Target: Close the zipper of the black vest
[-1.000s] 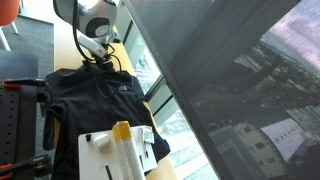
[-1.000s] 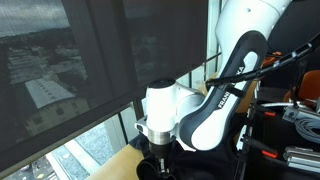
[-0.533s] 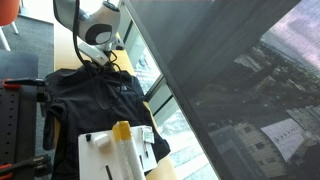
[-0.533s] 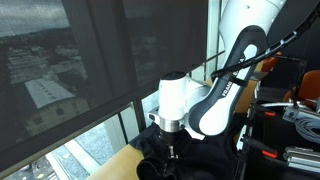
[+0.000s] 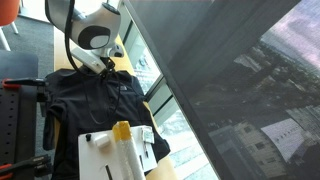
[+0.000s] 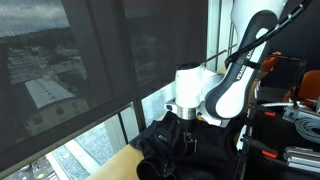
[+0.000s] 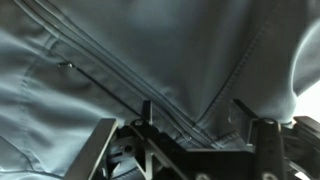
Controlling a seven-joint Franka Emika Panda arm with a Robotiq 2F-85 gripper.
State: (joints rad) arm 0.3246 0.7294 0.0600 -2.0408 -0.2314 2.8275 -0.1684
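Observation:
The black vest point(image 5: 92, 100) lies spread flat on the table, its small white logo point(image 5: 120, 90) on the chest. My gripper point(image 5: 104, 64) hangs over the collar end, and also shows above the bunched black fabric point(image 6: 170, 152). In the wrist view the gripper point(image 7: 195, 113) is open, its fingers point(image 7: 146, 113) standing apart just above the vest point(image 7: 110, 50) with nothing clamped between them. A stitched ridge, which looks like the zipper point(image 7: 120, 80), runs diagonally down into the gap between the fingers.
A white box with a yellow item point(image 5: 118, 148) sits on the vest's near end. A large window point(image 5: 230, 80) runs along one side of the table. Red-and-black equipment point(image 5: 15, 100) stands beside the table, and cables and gear point(image 6: 290, 120) lie behind the arm.
The jaws have gone from shut to open, letting go of the fabric. The arm has shifted toward the chest of the vest.

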